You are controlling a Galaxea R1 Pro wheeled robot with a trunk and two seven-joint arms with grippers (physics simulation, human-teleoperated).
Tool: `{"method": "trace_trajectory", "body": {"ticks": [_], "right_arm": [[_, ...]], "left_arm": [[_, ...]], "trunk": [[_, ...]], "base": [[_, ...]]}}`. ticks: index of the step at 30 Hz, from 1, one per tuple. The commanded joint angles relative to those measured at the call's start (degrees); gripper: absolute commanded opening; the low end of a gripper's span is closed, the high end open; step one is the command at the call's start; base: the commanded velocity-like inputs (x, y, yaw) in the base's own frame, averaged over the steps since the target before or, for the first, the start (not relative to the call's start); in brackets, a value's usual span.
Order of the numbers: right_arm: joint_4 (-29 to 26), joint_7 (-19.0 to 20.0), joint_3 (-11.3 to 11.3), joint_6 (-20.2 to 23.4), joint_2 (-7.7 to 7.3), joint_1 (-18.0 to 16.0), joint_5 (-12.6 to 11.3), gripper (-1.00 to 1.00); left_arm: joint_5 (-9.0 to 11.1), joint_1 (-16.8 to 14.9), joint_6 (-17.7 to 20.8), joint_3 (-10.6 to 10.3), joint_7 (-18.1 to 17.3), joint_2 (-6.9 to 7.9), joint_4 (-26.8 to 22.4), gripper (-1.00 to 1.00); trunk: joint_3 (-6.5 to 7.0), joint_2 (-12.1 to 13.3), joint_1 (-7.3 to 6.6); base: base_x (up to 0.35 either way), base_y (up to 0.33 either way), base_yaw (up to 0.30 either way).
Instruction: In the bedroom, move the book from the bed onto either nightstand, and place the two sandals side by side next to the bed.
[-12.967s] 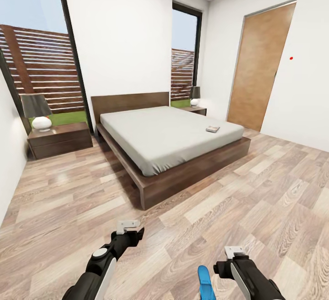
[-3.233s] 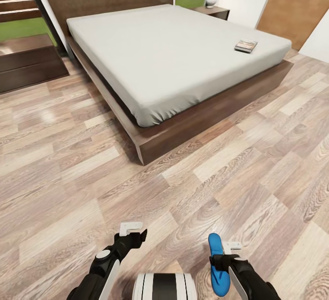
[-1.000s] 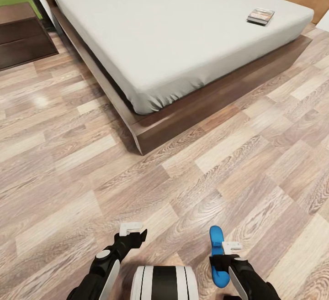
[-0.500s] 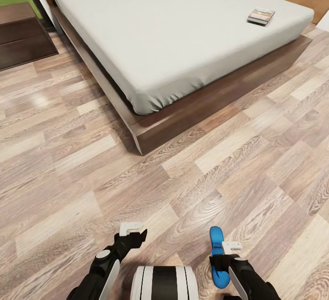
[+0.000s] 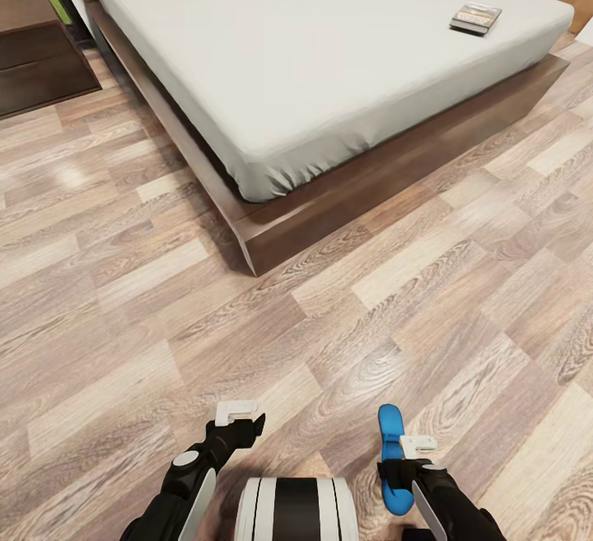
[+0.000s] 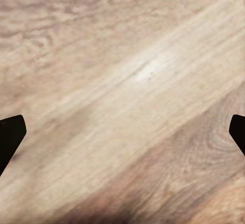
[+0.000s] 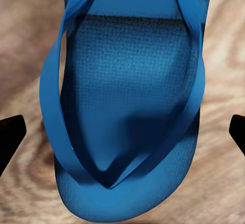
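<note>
One big bed (image 5: 313, 47) stands on the wood floor (image 5: 123, 319). On its far right corner lies the book (image 5: 476, 18). Down low, the right gripper (image 5: 403, 459) is open over a blue sandal (image 5: 392, 459). The left gripper (image 5: 239, 417) is spread wide, holding nothing.

The bed (image 5: 313, 55) runs off the top edge of the head view, so no headboard. The nightstand (image 5: 37, 59) is clipped at the left edge. The book (image 5: 476, 17) is too small to read its cover. The sandal (image 7: 127, 106) is cropped at its heel end in the right wrist view, and the right gripper (image 5: 409, 452) partly hides it in the head view.
</note>
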Motion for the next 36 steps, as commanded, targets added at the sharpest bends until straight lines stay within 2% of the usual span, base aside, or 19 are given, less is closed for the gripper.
{"method": "trace_trajectory", "body": {"ticks": [1, 3, 9, 33, 34, 36], "right_arm": [[-0.11, -0.11, 0.01, 0.34, 0.0, 0.0, 0.03, 1.0], [-0.11, -0.11, 0.01, 0.34, 0.0, 0.0, 0.02, 1.0], [-0.11, -0.1, 0.01, 0.34, 0.0, -0.01, 0.0, 1.0], [-0.11, -0.13, 0.01, 0.34, 0.0, 0.02, 0.02, 1.0], [-0.11, -0.09, 0.01, 0.34, 0.0, 0.01, 0.0, -1.0], [-0.11, -0.08, 0.01, 0.34, 0.0, 0.0, -0.01, -1.0]], "left_arm": [[0.58, 0.0, 0.34, 0.03, -0.03, -0.01, -0.07, 1.0], [0.57, 0.0, 0.34, 0.03, -0.02, -0.01, -0.07, 1.0], [0.58, -0.05, 0.34, 0.03, -0.04, -0.01, -0.07, 1.0], [0.57, -0.01, 0.34, 0.03, -0.08, -0.01, -0.07, 1.0], [0.56, -0.01, 0.34, 0.03, -0.08, -0.01, -0.07, 1.0], [0.56, -0.03, 0.34, 0.03, -0.08, -0.01, -0.07, 1.0]], "trunk": [[-0.03, -0.01, -0.01], [-0.03, -0.01, -0.01], [-1.36, -0.09, 0.15], [-1.36, -0.09, 0.15], [-1.36, -0.09, 0.15], [-1.36, -0.09, 0.15]], "base": [[0.0, 0.0, 0.0], [0.0, 0.0, 0.0], [0.0, 0.0, 0.0], [0.0, 0.0, 0.0], [0.0, 0.0, 0.0], [0.0, 0.0, 0.0]]}}
